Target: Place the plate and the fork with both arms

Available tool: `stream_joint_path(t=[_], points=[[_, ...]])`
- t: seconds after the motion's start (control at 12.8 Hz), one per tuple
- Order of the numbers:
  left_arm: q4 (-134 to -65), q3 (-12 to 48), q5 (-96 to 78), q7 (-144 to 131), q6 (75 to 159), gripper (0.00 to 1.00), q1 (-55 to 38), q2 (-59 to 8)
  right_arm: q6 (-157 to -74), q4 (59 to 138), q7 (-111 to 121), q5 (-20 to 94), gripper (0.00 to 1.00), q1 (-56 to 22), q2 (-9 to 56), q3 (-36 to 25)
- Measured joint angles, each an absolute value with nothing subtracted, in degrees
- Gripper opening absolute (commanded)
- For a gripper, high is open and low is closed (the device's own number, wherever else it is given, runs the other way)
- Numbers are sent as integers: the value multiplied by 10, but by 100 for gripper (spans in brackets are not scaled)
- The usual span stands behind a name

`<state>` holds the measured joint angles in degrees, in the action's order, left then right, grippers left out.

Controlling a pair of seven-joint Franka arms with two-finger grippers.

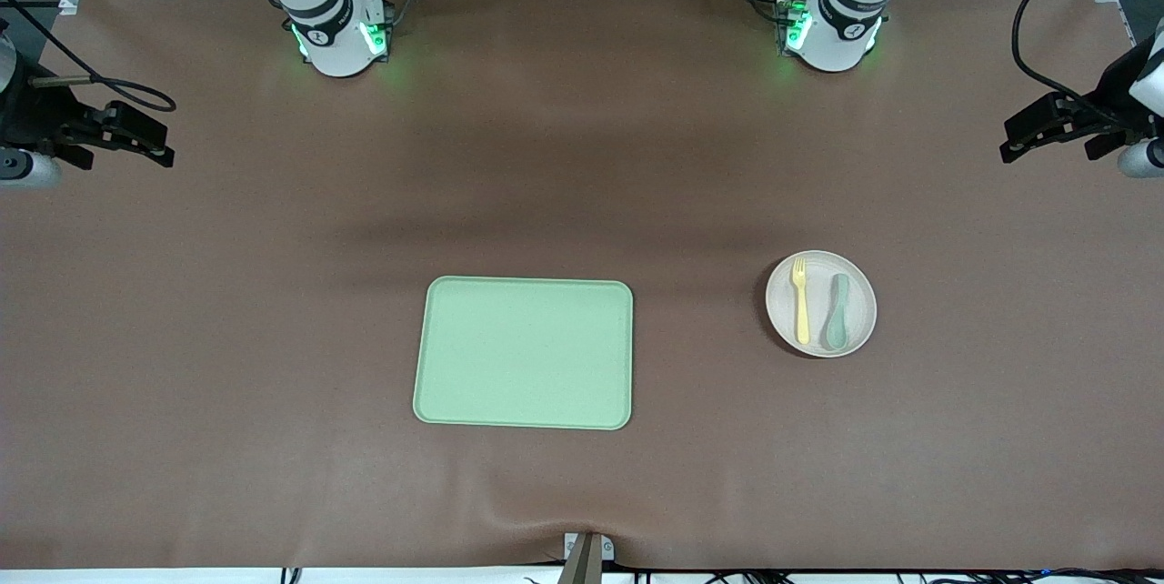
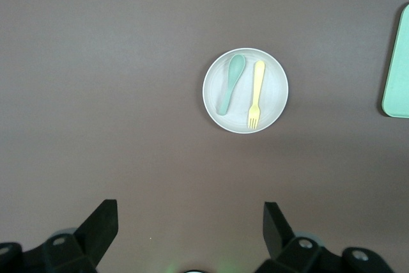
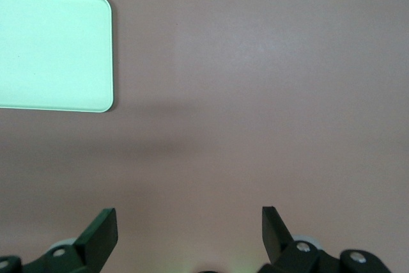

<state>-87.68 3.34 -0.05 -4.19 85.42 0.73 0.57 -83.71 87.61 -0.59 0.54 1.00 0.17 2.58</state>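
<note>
The pale plate (image 1: 776, 304) lies on the table toward the left arm's end. On it lie the yellow fork (image 1: 801, 300) and a grey-green spoon (image 1: 837, 311), side by side. In the left wrist view the plate (image 2: 277, 91), fork (image 2: 256, 94) and spoon (image 2: 231, 83) show well ahead of my open, empty left gripper (image 2: 190, 215). My left gripper (image 1: 1014, 143) hangs over the left arm's end of the table. My right gripper (image 1: 159, 147) is open and empty over the right arm's end, and it also shows in the right wrist view (image 3: 190, 218).
A rectangular light-green tray (image 1: 525, 353) lies at the table's middle, nearer the front camera. It shows in the right wrist view (image 3: 54, 50), and its edge shows in the left wrist view (image 2: 399, 62). Brown cloth covers the table.
</note>
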Motion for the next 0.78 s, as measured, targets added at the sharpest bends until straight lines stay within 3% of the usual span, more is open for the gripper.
stream_joint_path(t=[0.47,0.78], points=[[-877,33,0,-42,854,100,7,-4,-837,876,-6,5,100,10,2,26],[-882,33,0,-41,893,100,7,-76,-837,876,-6,5,100,10,2,26]])
